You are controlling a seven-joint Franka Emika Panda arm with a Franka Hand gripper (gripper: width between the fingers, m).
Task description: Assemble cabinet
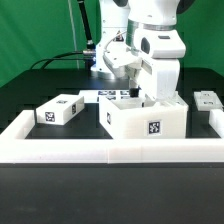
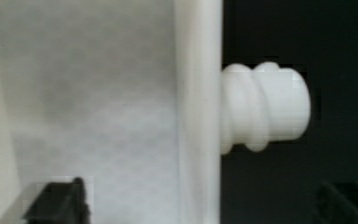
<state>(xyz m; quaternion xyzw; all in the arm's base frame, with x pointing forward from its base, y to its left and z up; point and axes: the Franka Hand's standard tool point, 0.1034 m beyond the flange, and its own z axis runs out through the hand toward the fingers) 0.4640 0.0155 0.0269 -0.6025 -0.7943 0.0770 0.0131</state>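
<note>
The cabinet body (image 1: 148, 122) is a white box with a black-and-white tag on its front, standing near the front of the black table. My gripper (image 1: 143, 99) reaches down at its top rear edge, where its fingertips are hidden. In the wrist view a white panel (image 2: 105, 100) fills one side, and a ridged white knob (image 2: 268, 108) sticks out from its edge. My gripper (image 2: 202, 205) straddles that panel edge. One dark fingertip (image 2: 55, 203) lies over the panel and the other over the black table, both clear of the panel. The jaws stand wide and open.
A tagged white block (image 1: 60, 110) lies on the exterior view's left and another (image 1: 207, 100) on its right. The marker board (image 1: 113, 94) lies flat behind the cabinet. A low white rim (image 1: 90, 150) borders the work area's front and sides. Cables hang behind the arm.
</note>
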